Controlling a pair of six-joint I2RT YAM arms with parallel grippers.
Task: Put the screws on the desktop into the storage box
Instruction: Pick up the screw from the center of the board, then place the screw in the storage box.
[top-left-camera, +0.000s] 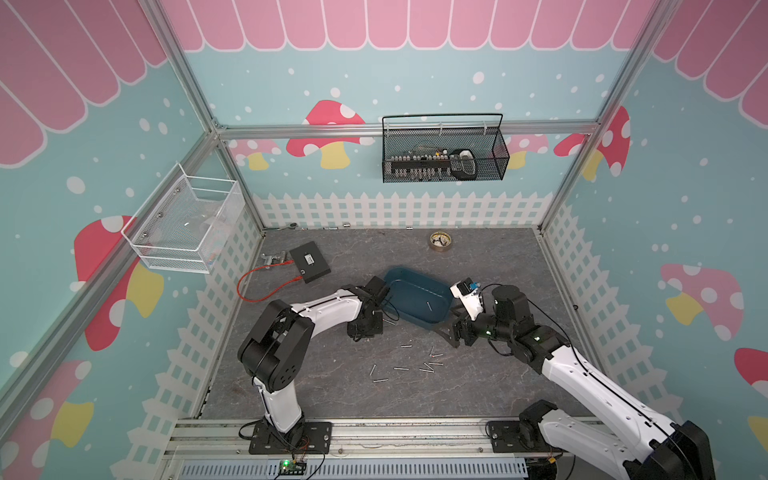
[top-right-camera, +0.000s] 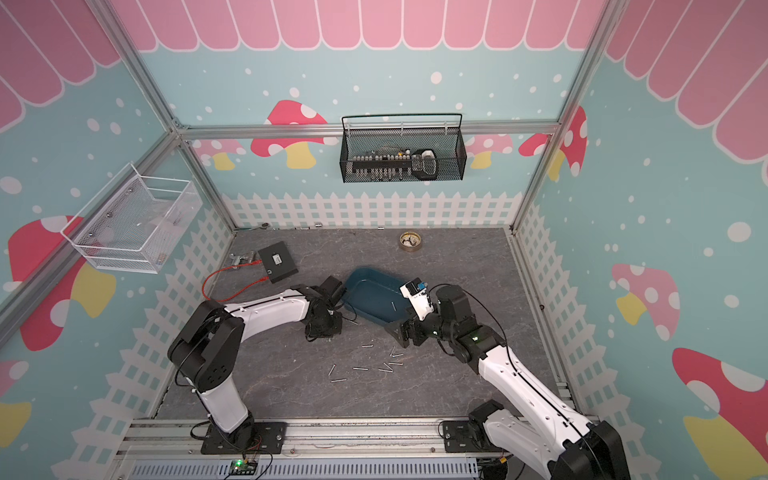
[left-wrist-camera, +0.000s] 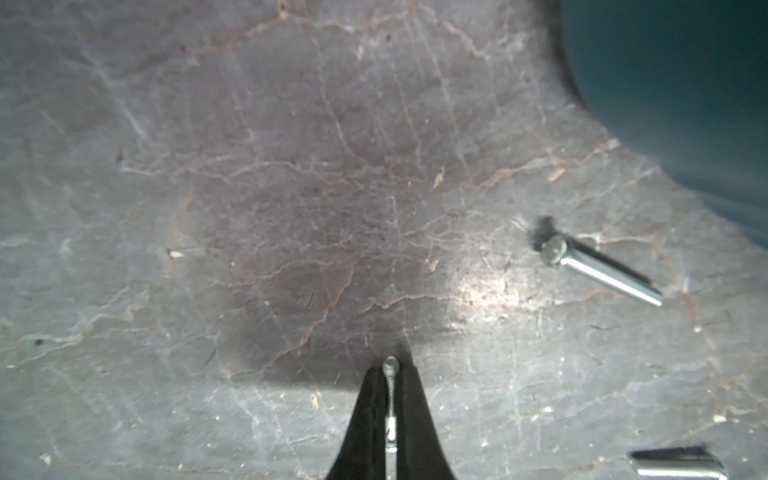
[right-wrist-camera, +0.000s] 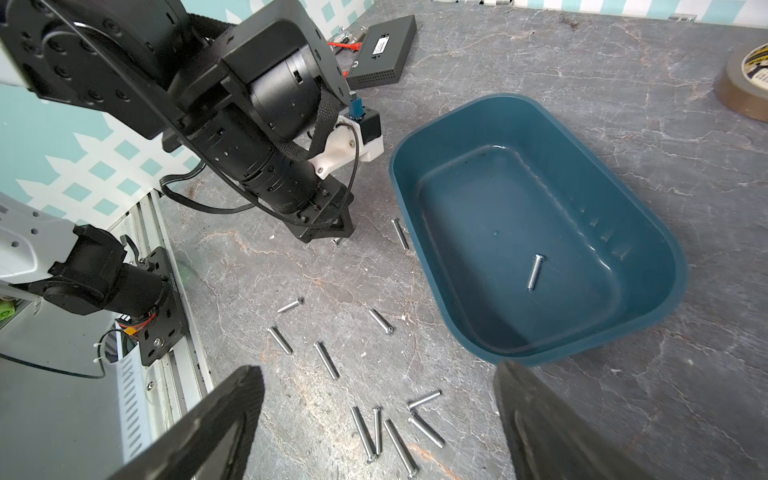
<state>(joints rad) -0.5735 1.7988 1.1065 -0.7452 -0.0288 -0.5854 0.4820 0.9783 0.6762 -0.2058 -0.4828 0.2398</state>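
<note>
The left claw (left-wrist-camera: 390, 376) is clamped on a screw (left-wrist-camera: 390, 368), which lies lengthwise between its fingertips. It sits low over the bench (left-wrist-camera: 291, 187), just beside one corner of the storage box (right-wrist-camera: 478, 232). Another screw (right-wrist-camera: 400, 233) lies on the bench between that claw and the box wall. One screw (right-wrist-camera: 534, 272) rests inside the box. The right claw (right-wrist-camera: 382, 419) stands wide apart and empty near the box, above loose screws (right-wrist-camera: 386, 432) scattered on the robot's side of the box.

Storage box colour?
The box is plain dark teal-blue; the right wrist view shows it best.
</note>
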